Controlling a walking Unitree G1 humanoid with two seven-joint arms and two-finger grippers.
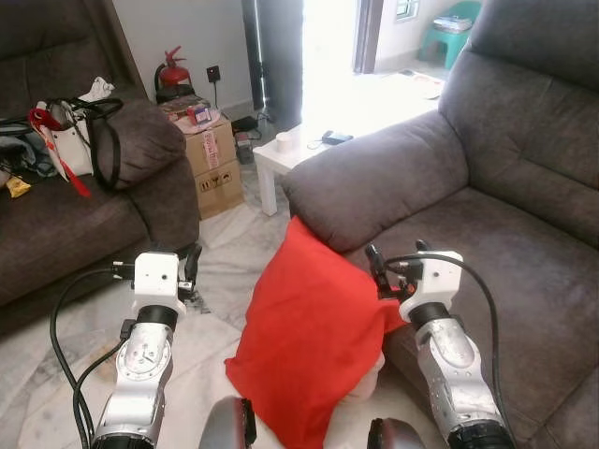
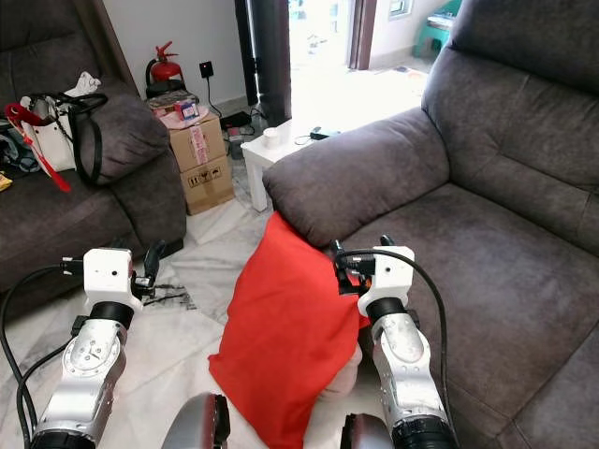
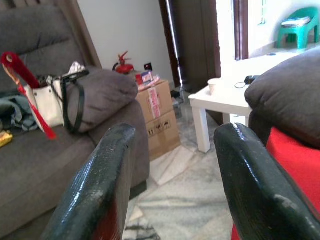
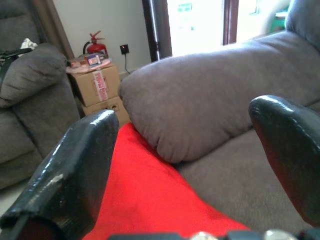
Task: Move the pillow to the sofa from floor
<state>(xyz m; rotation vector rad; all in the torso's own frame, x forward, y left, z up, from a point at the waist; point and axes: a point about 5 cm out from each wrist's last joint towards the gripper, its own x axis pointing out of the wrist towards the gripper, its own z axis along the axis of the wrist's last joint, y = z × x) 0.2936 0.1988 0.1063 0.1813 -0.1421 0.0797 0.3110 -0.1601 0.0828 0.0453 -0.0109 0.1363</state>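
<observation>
Red fabric pillow (image 1: 309,337) leans against plush grey sofa (image 1: 487,243); both grippers' jaws wide apart, empty.

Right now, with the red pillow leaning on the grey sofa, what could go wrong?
The red fabric pillow only leans against the front of the grey upholstered sofa, so a nudge could slide it back down to the floor. Both the right gripper and the left gripper are open, so neither holds it.

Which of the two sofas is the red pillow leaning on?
The red pillow leans against the grey sofa on the robot's right, under its armrest. The other sofa, across the floor on the left, holds bags.
</observation>
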